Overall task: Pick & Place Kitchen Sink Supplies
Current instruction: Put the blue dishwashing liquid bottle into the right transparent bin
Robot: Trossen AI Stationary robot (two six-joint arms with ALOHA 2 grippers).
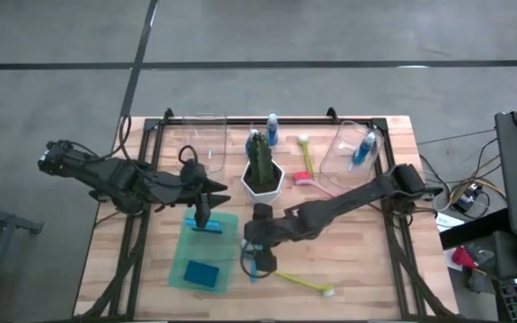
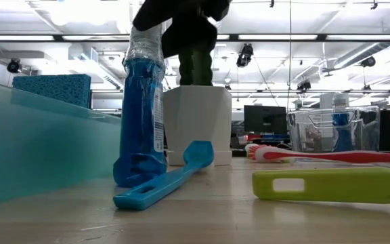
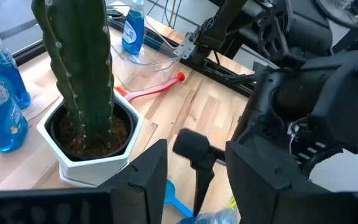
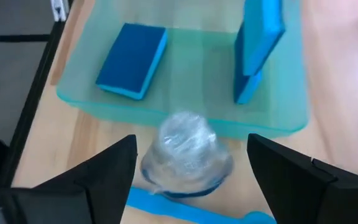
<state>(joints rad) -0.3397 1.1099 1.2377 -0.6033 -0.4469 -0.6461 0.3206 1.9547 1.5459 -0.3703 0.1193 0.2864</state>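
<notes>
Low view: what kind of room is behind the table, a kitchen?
Probably not a kitchen: more likely a lab or workshop. Long ceiling strip lights, a dark monitor across the room, and a bare concrete floor around the wooden table.

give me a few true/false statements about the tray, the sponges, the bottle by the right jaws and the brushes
1. Two blue sponges are in the green tray. True: one sponge lies flat, the other sponge stands on edge.
2. The right gripper is clamped on the blue bottle. False: its jaws stand open, one on each side of the bottle, clear of it.
3. The bottle stands upright beside the tray. True.
4. The blue brush lies inside the tray. False: it lies on the table at the bottle's foot.
5. The yellow brush lies on the table. True.
6. The cactus sits in a clear bin. False: it sits in a white pot.
</notes>
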